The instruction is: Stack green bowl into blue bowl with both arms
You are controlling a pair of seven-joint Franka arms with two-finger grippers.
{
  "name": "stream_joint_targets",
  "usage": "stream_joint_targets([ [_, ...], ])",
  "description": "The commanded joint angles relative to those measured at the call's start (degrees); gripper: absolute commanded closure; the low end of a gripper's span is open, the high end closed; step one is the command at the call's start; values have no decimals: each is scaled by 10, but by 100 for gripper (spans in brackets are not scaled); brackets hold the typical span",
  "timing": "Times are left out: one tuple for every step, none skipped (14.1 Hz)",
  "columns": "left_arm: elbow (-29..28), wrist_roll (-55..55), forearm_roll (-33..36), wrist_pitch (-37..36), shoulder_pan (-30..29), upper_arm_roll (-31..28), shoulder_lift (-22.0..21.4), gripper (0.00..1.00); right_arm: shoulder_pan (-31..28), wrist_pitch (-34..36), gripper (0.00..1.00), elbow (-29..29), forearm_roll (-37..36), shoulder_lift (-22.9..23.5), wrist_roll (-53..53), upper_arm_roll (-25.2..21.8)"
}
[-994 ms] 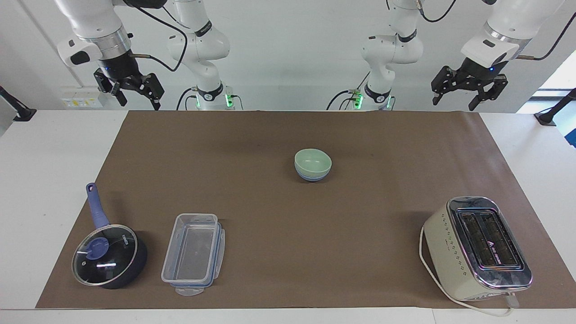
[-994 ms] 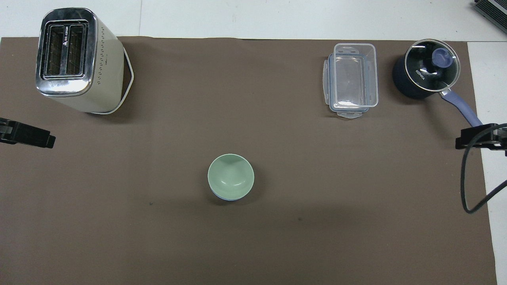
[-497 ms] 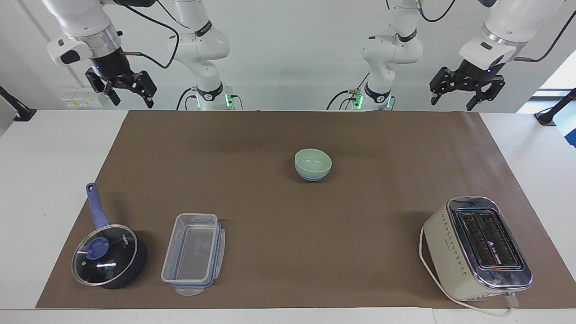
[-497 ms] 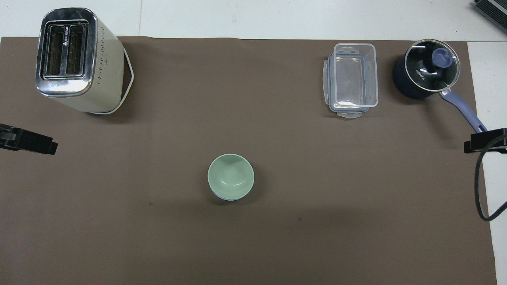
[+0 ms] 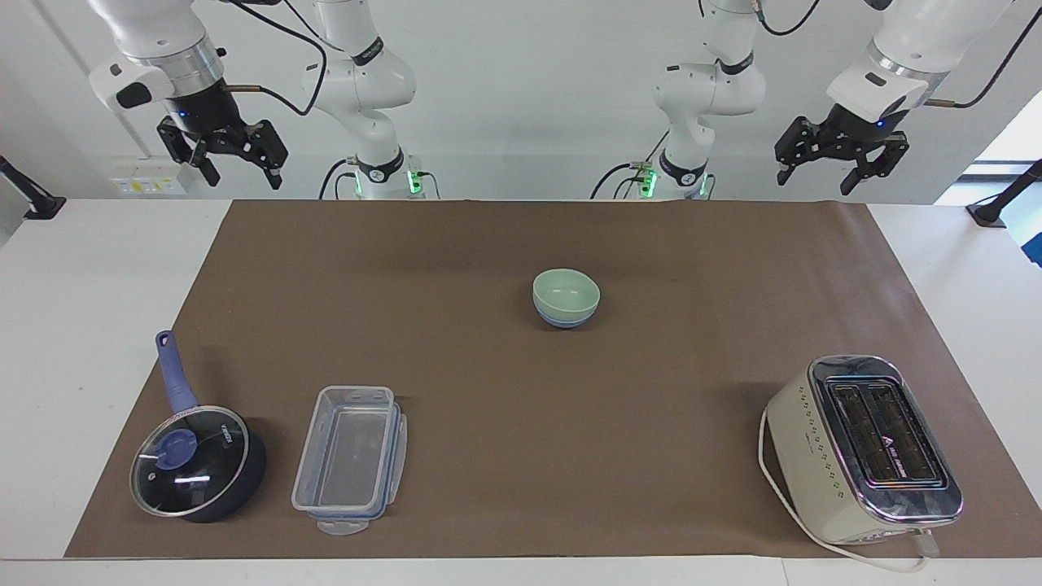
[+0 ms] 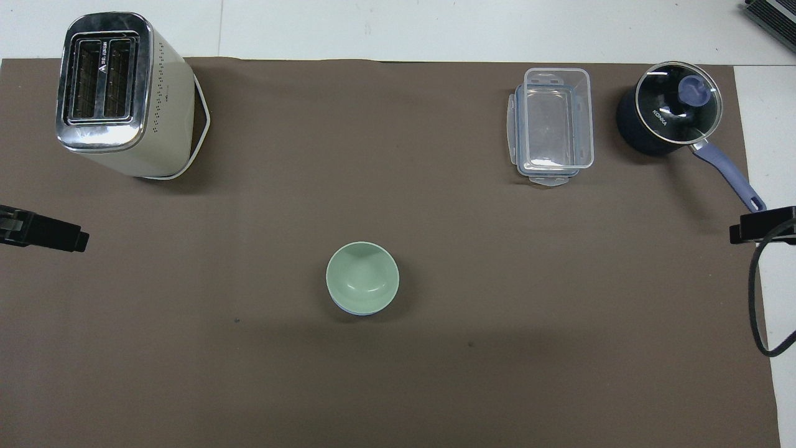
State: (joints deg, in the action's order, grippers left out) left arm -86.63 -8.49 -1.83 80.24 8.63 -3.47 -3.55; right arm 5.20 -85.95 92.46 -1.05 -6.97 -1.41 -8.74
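The green bowl (image 5: 566,290) sits nested inside the blue bowl (image 5: 566,321) on the brown mat, near the middle of the table; it also shows in the overhead view (image 6: 362,277). Only a thin blue edge (image 6: 356,312) shows under it there. My left gripper (image 5: 814,181) is open and empty, raised high over the left arm's end of the table, about midway between the mat's near and far edges; its tip shows in the overhead view (image 6: 53,230). My right gripper (image 5: 244,181) is open and empty, raised high over the right arm's end, and its tip also shows in the overhead view (image 6: 760,225).
A cream toaster (image 5: 864,448) with a white cord stands farthest from the robots at the left arm's end. A clear plastic container (image 5: 350,457) and a dark blue saucepan with glass lid (image 5: 195,464) stand at the right arm's end. A brown mat (image 5: 488,391) covers the table.
Both grippers have hardly moved, staying open and empty. The stacked bowls have not moved.
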Motion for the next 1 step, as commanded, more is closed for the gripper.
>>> stream_joint_targets([
  [-18,-8,6,12,-5,3,-13,0,2,-4,0,0,-6,-9,13,2],
])
